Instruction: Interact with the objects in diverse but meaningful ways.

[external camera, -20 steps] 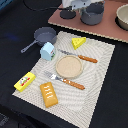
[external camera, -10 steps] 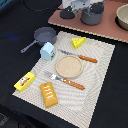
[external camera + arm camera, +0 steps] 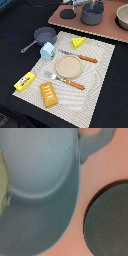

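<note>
Item: one arm, gripper [image 3: 79, 4], at the far edge of the scene, above the pink raised surface [image 3: 107, 27]. It sits just beside a grey two-handled pot [image 3: 92, 13] and near a dark round disc [image 3: 67, 14]. The wrist view shows only that pot [image 3: 45, 193] close up beside the disc [image 3: 107, 220] on pink.

Jaws: they stand wide apart. Nothing is seen held.

Task things: all on the striped cloth [image 3: 100, 70] but the saucepan, which is on the black table beside it, well apart from the gripper, toward the viewer.
- cheese wedge [image 3: 78, 42], nearest the arm.
- saucepan [image 3: 42, 36], handle running out to the exterior view's left.
- light blue carton [image 3: 48, 51], just beside the saucepan.
- yellow box [image 3: 24, 81], at the cloth's near edge.
- bread block [image 3: 49, 94], lying flat, long axis running toward the viewer.

Judgement: any coming grasp calls for travel off the pink surface and down to the cloth or the table beside it.
</note>
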